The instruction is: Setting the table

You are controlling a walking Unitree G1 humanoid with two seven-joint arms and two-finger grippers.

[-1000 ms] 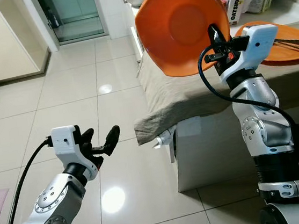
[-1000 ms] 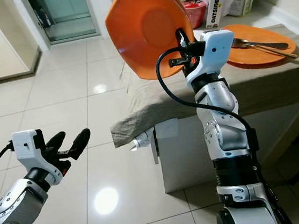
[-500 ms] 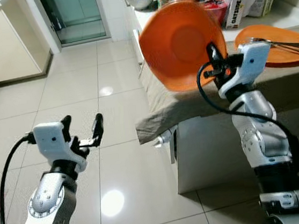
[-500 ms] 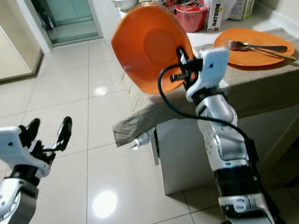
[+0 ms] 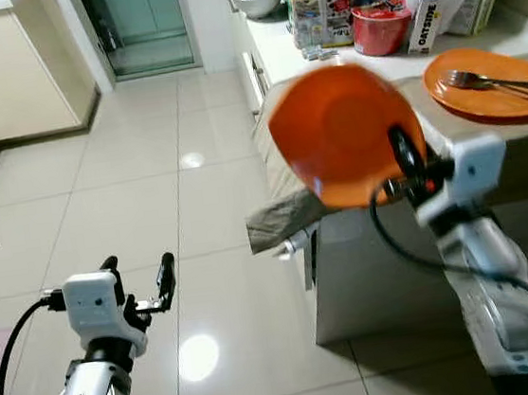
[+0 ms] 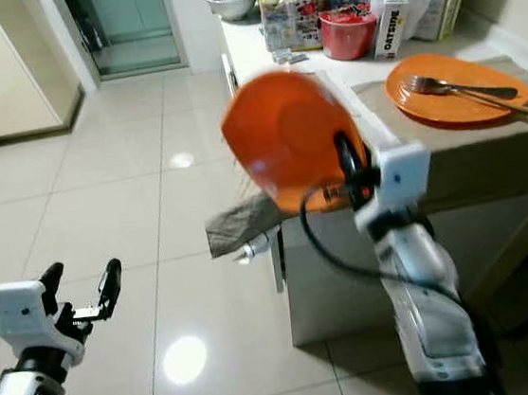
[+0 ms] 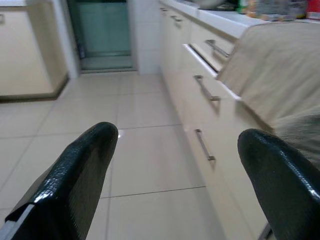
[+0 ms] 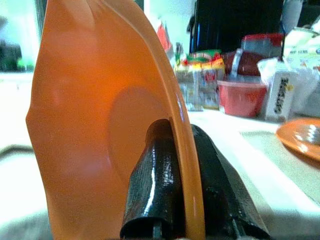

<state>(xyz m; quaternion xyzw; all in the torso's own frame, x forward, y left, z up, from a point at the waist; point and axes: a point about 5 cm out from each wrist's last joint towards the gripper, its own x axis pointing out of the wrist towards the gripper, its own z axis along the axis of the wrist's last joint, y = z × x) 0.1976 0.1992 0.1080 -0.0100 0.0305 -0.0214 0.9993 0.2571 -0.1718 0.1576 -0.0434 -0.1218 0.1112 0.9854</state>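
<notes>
Right tool [image 8: 182, 165]: clamped on rim of orange plate [image 5: 343, 136], held tilted above bench [image 5: 524, 134] edge.
Left tool [image 5: 139, 274]: fingers apart, over floor [image 5: 100, 178].

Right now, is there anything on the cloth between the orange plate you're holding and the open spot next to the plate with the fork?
Nothing visible. The right gripper holds the orange plate over the table's near end; the cloth before the second plate lies bare.
</notes>
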